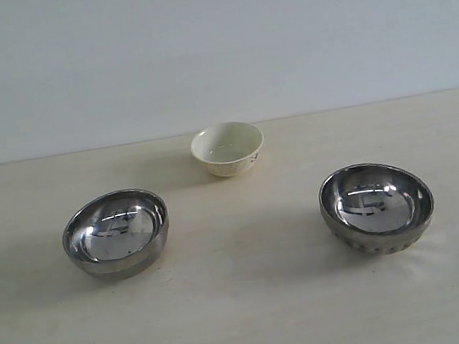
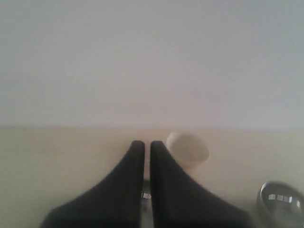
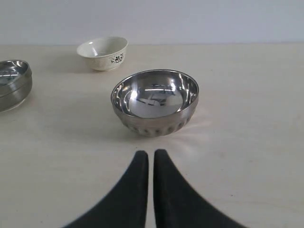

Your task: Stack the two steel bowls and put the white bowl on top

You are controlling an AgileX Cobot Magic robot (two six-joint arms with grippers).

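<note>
Left gripper point(image 2: 144, 144) and right gripper point(image 3: 151, 154) sit closed, empty (nothing stacked); the slick dimpled steel bowl point(image 3: 155, 102) could slip when pinched.

Smooth steel bowl point(image 1: 116, 233): mirror-polished metal, plain outside.
Dimpled steel bowl point(image 1: 377, 207): mirror-polished metal, ribbed lower band.
White bowl point(image 1: 228, 148): glossy cream glaze.
Table point(image 1: 257, 305): pale, matt, faint grain.
</note>
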